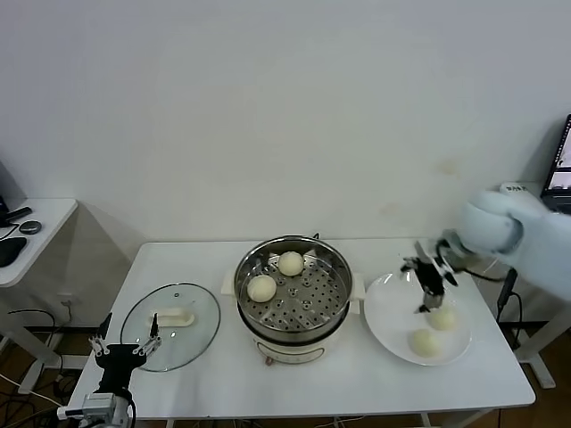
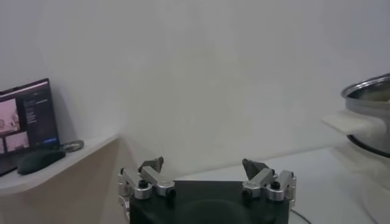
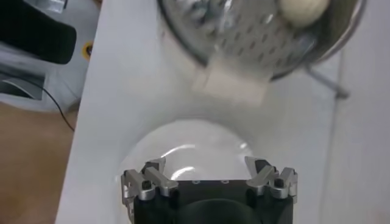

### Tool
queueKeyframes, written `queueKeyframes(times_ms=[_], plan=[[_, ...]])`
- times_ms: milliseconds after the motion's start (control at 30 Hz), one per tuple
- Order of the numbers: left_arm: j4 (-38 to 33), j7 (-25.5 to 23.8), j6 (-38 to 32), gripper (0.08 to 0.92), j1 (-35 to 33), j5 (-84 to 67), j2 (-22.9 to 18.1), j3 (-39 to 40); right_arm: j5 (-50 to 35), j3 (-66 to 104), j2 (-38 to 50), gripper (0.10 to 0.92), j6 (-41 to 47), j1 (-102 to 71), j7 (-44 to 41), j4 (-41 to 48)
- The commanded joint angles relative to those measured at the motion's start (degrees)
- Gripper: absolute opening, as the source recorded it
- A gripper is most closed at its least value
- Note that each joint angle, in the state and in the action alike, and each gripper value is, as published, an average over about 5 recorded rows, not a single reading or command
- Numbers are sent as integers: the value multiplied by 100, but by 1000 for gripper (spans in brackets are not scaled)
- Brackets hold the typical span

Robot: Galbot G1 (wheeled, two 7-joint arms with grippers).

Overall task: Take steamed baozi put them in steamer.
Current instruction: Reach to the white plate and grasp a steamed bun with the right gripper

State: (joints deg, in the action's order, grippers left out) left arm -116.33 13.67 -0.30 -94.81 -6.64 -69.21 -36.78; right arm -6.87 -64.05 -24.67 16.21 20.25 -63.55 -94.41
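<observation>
The steamer [image 1: 293, 341] stands mid-table, a shiny steel pot on a cream base. Two baozi lie on its perforated tray, one at the back [image 1: 291, 263] and one at the left [image 1: 261, 288]. Two more baozi [image 1: 442, 317] [image 1: 424, 342] lie on the white plate [image 1: 385, 312] to its right. My right gripper [image 1: 429, 283] is open and empty, above the plate just behind the nearer-back bun. In the right wrist view the open gripper [image 3: 208, 173] hangs over the plate [image 3: 189, 146], with the steamer [image 3: 262, 42] and one baozi [image 3: 303, 8] beyond. My left gripper [image 1: 125, 349] is open, held up at the table's front left.
The glass lid [image 1: 170, 315] with a white handle lies flat left of the steamer. A side desk [image 1: 27, 234] with a mouse stands at far left. A dark cable [image 1: 508, 290] hangs by the table's right edge. The left wrist view shows the steamer's handle [image 2: 353, 122].
</observation>
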Motion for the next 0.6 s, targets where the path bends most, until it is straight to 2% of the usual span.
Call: queueKeyframes(times_ms=[33, 300, 600], plan=[[-55, 10, -8, 823, -56, 43, -66, -26, 1176, 2696, 929, 823, -627, -3379, 95, 119], [-84, 35, -28, 823, -161, 49, -119, -132, 1475, 2707, 275, 823, -611, -3499, 176, 471], [-63, 51, -46, 823, -187, 48, -132, -170, 1583, 2523, -48, 823, -588, -3406, 139, 800]])
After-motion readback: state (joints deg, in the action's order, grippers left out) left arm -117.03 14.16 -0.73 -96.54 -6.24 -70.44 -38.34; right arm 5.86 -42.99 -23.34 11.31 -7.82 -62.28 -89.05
